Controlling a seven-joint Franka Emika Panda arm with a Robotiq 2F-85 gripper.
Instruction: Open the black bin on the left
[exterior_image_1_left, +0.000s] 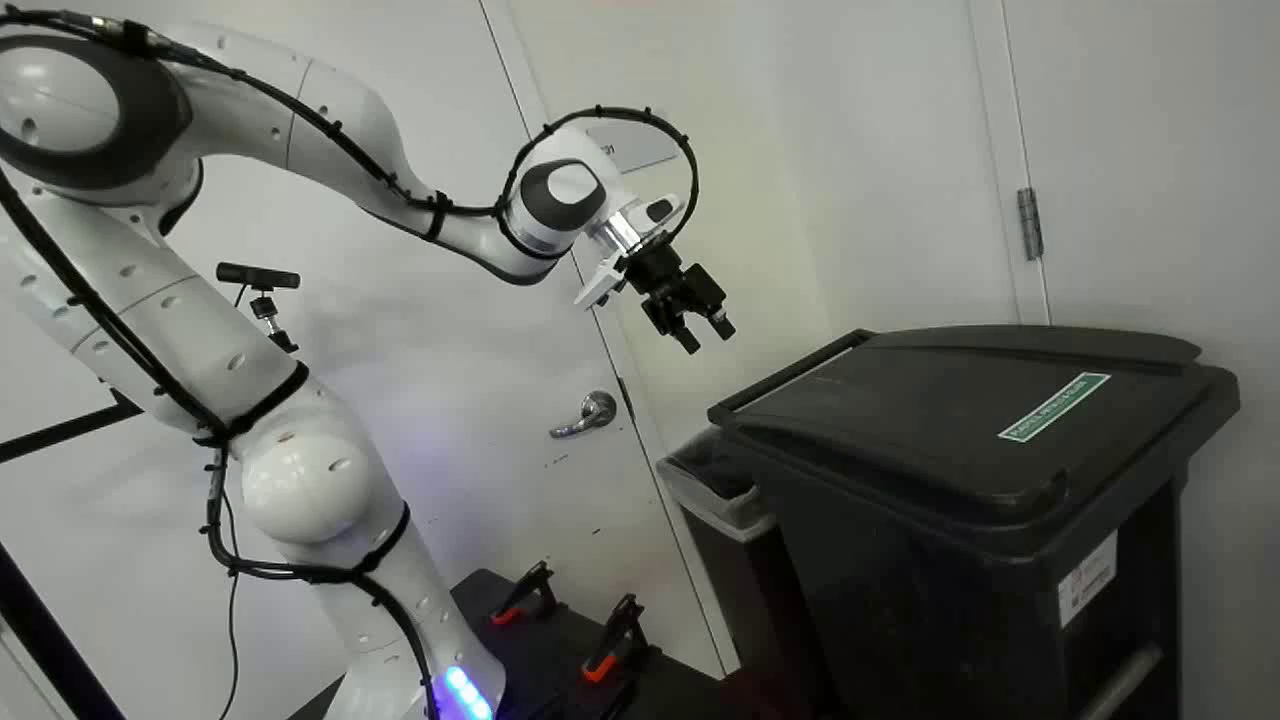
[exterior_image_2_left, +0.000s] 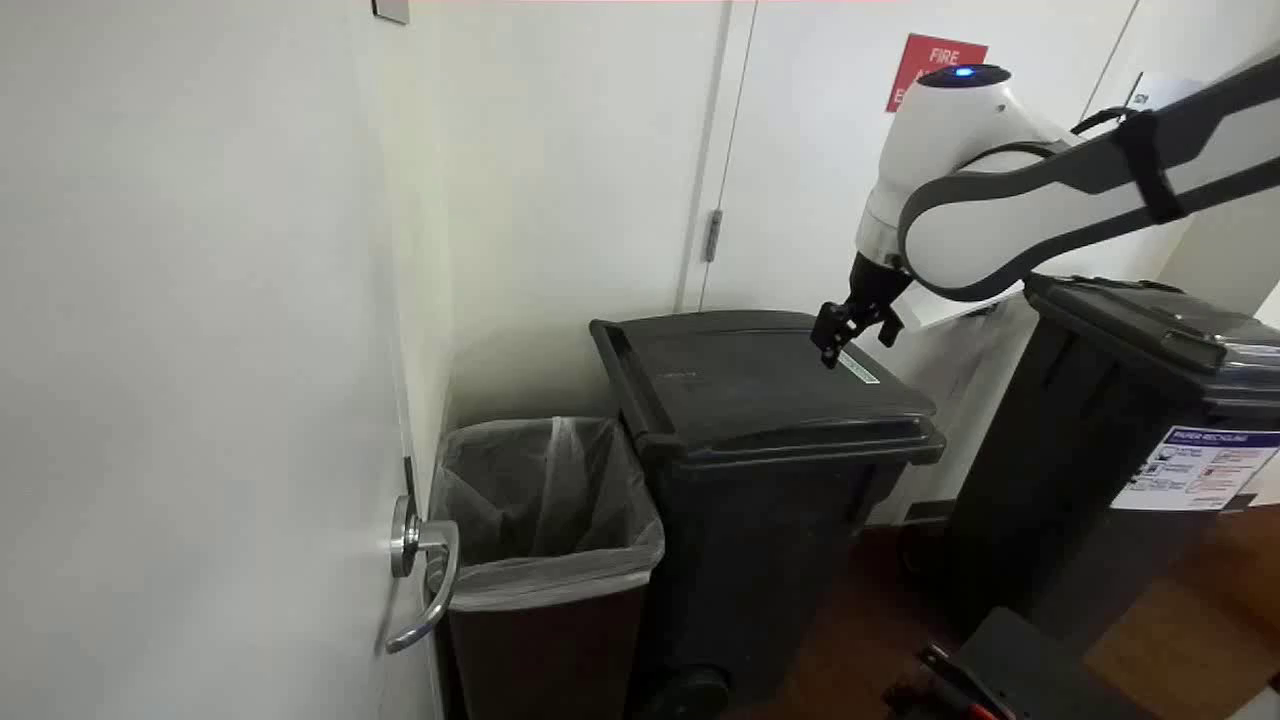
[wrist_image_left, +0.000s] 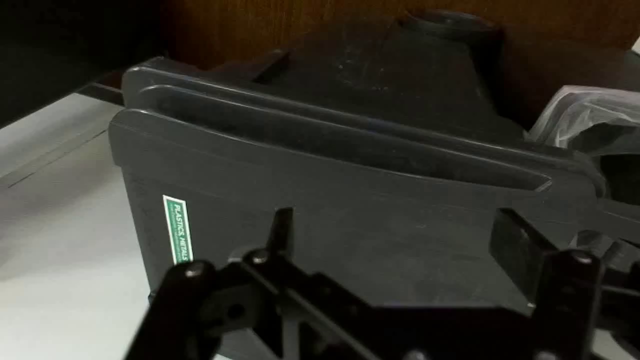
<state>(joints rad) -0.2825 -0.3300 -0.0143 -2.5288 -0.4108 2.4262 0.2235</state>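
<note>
Pale walls (exterior_image_1_left: 880, 120) and a lever-handled door (exterior_image_1_left: 440, 430) fill the background in an exterior view, and before them you have the black bin (exterior_image_1_left: 930, 560), lid (exterior_image_1_left: 930, 400) down, just beside a lined waste container (exterior_image_1_left: 715, 480), probably placed to bring that lid within your reach. Two clamps (exterior_image_1_left: 622, 625) on the table (exterior_image_1_left: 550, 650) seem meant to steady your arm (exterior_image_1_left: 230, 340) at its base. It bends high at the elbow, then slopes down to a wrist that aims the jaws toward the lid; they stand wide apart with nothing between them, presumably to be ready for an edge. In an exterior view the bin stands on the floor (exterior_image_2_left: 1180, 600), near its walled edge, between the container and another wheelie bin (exterior_image_2_left: 1060, 440) marked for paper recycling, likely lined up that way for sorting. Your forearm enters from the right of that view and the wrist drops steeply, setting the jaws by the lid's label (exterior_image_2_left: 862, 370); how high above it, you cannot tell from here. In the wrist view the jaws spread across the foreground with the dark lid beyond them and the label left of their tips; a long recess (wrist_image_left: 350, 155) runs along the lid's border, a likely place for you to hook under, and no contact shows.
</note>
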